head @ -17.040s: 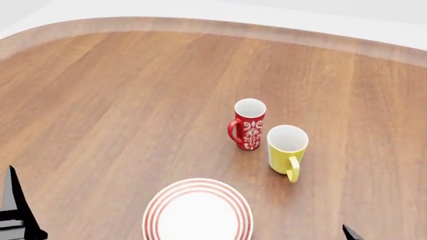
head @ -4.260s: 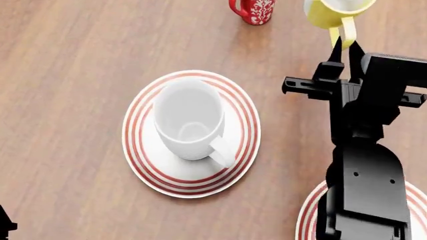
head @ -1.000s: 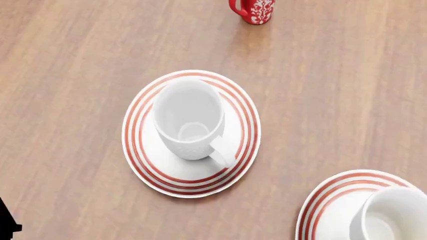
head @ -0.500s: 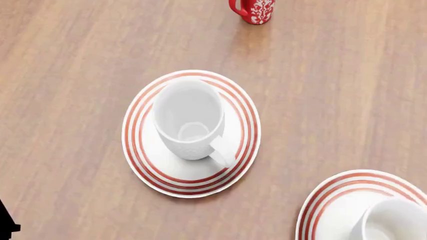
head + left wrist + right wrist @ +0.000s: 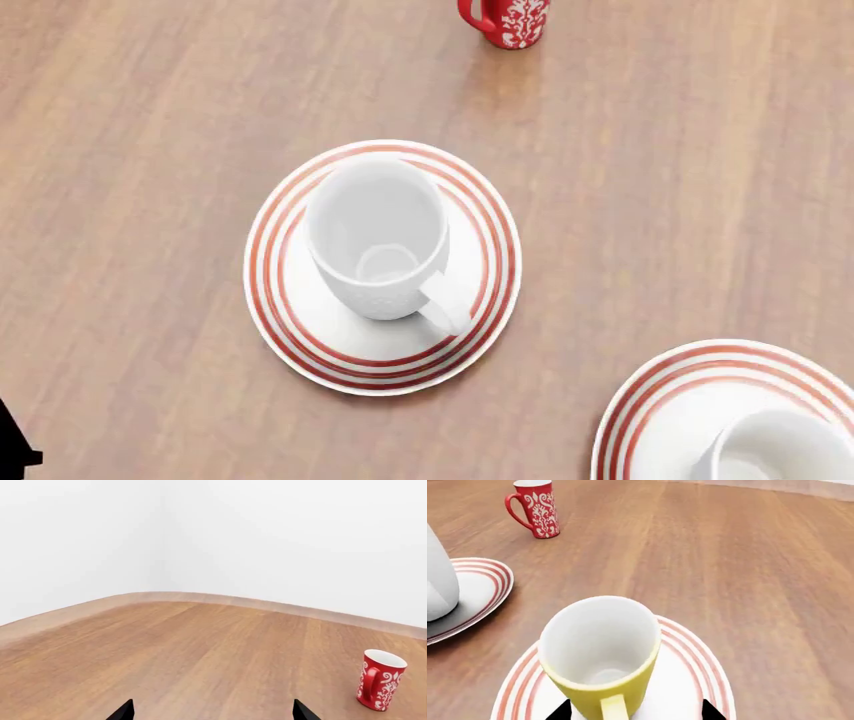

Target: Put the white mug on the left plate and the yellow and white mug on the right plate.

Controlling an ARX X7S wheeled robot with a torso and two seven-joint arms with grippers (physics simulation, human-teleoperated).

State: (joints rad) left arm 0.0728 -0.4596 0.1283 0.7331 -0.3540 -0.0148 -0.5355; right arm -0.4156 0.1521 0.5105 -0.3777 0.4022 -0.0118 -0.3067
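Yellow and white mug (image 5: 602, 656) is sitting upright on the right plate (image 5: 700, 680), its handle facing the right gripper (image 5: 633, 711), whose fingertips are showing spread apart either side of it. The white mug (image 5: 378, 240) is resting on the left plate (image 5: 474, 215). Both look rigid, glazed, likely slippery and breakable; gripping the handle or rim seems safest.

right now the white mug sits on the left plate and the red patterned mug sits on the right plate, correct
Not quite. The white mug does sit on the left plate, but the mug on the right plate is the yellow and white mug, as the right wrist view shows. The red patterned mug stands on the bare table.
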